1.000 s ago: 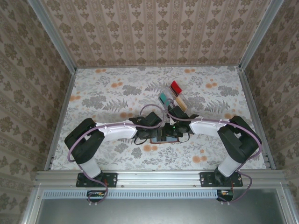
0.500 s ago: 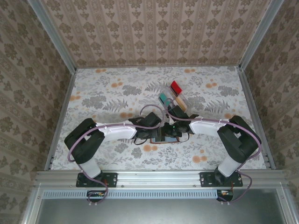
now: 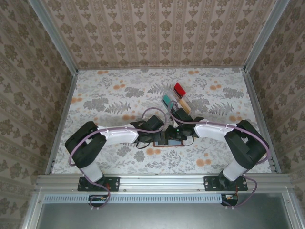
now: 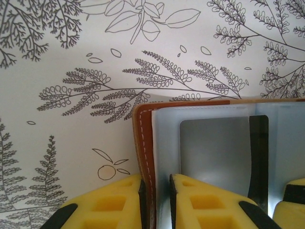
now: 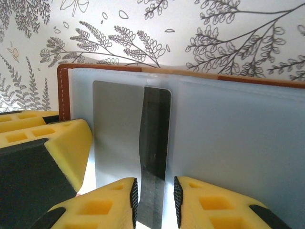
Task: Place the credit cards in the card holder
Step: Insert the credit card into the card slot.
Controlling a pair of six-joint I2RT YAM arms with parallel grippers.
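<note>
The brown card holder [image 3: 170, 140] lies open on the floral table between both arms. My left gripper [image 4: 156, 188] stands part open astride its stitched left edge [image 4: 143, 143], one pad outside the leather and one on the pale pocket. In the left pocket [image 5: 81, 95] sits a grey credit card [image 5: 116, 133] with a dark band [image 5: 155, 129]. That band runs down between the jaws of my right gripper [image 5: 156, 191], which stand slightly open, with a sliver of gap beside the right pad. The same card [image 4: 214, 152] shows in the left wrist view, with my right gripper's fingers [image 4: 295, 200] beside it.
A clear plastic rack [image 3: 177, 98] of red, teal and tan pieces stands just behind the grippers. Aluminium rails [image 3: 64, 119] and patterned walls close in the table on three sides. My left gripper's finger [image 5: 47, 138] sits close beside the right one.
My left wrist has stayed still over the card holder. The right arm has barely shifted. The card holder stays where it was.
</note>
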